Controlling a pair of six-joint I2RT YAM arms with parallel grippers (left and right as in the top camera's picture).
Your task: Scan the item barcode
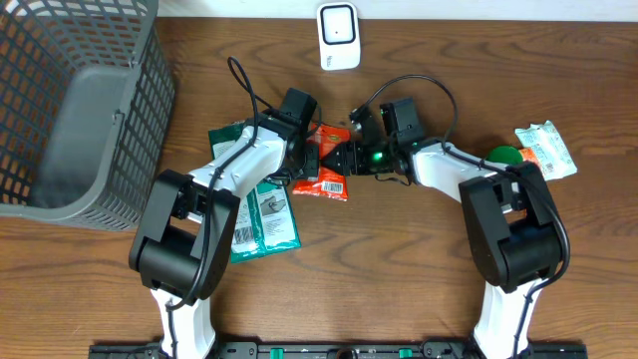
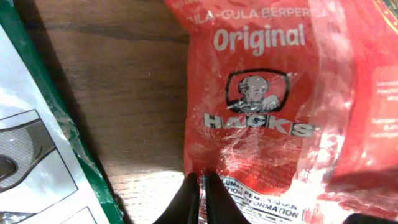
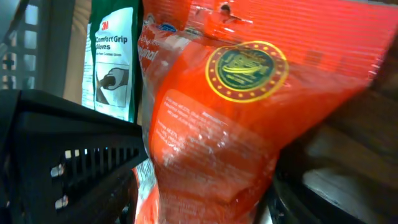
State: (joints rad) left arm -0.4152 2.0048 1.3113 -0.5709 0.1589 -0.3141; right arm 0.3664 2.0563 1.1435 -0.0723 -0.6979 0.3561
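Left claw (image 2: 200, 200): clenched. The fingertips are pressed together on the near edge of the red bag (image 2: 261, 124), with thin film pinched between the tips. The bag spreads ahead of this claw and to its right, print side up: "Original", "HACKS", a face logo. Bare table (image 2: 118, 87) shows ahead and left of the tips. A green-and-white glove pack (image 2: 37, 162) lies further left, partly in shadow.

Right claw (image 1: 351, 152): faces the left claw across the bag, the two heads close together. In its wrist view the crumpled bag fills the space between its fingers (image 3: 68, 155), with a round gold-and-green seal turned toward the claw. The fingers stand apart. Whether they press on the bag cannot be told. The glove pack shows beyond the bag, up and left of this claw.

Bag position: between the two claws, its free end on the table just on the near side of them.

Scanner (image 1: 339, 37): white, at the far table edge beyond both claws, well apart from the bag.

Basket (image 1: 90, 110): grey mesh, well out on the left claw's outer side.
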